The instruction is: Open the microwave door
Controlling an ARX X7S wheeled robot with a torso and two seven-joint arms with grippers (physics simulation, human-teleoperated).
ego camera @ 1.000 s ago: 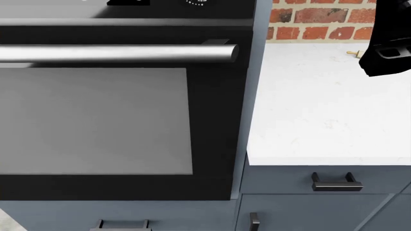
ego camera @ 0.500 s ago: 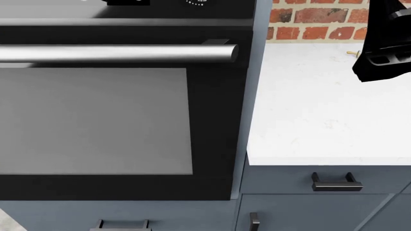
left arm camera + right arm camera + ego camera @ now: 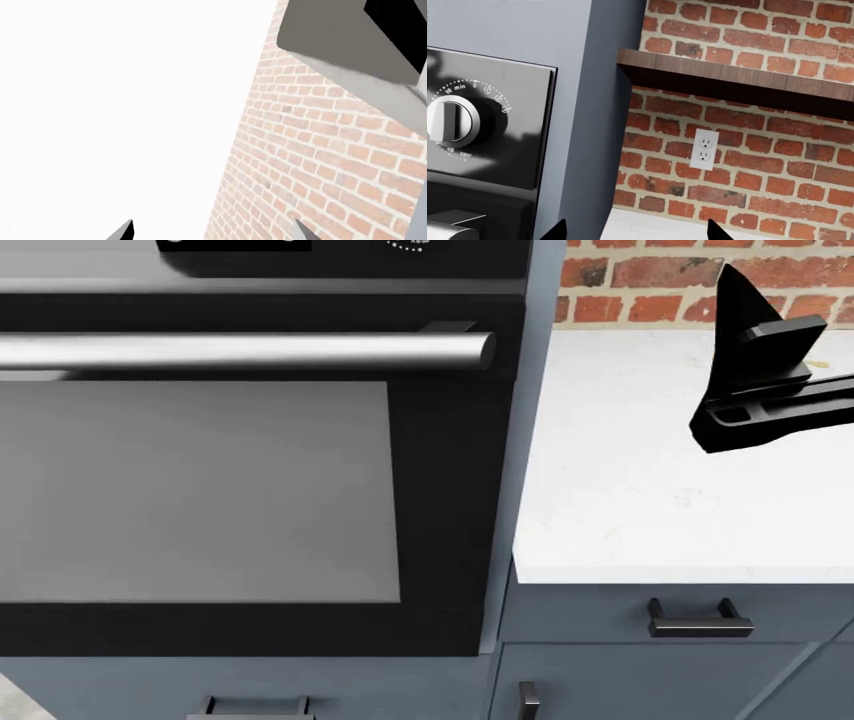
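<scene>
A black built-in appliance with a grey glass door (image 3: 200,490) and a long silver bar handle (image 3: 240,350) fills the left of the head view. Its timer dial (image 3: 450,122) shows in the right wrist view. I cannot tell whether this is the microwave. My right gripper (image 3: 761,330) hangs over the white counter (image 3: 641,490), to the right of the handle and apart from it. Its fingertips (image 3: 560,231) stand wide apart, open and empty. My left gripper (image 3: 212,231) is open too, facing a brick wall, and is out of the head view.
A brick wall (image 3: 747,150) with a power outlet (image 3: 704,149) and a wooden shelf (image 3: 727,82) stands behind the counter. Blue drawers with black handles (image 3: 697,622) sit below it. A grey box-shaped body (image 3: 353,50) hangs on the brick wall in the left wrist view.
My right gripper has moved left over the counter and turned, so more of it shows in the head view. The appliance door has not moved.
</scene>
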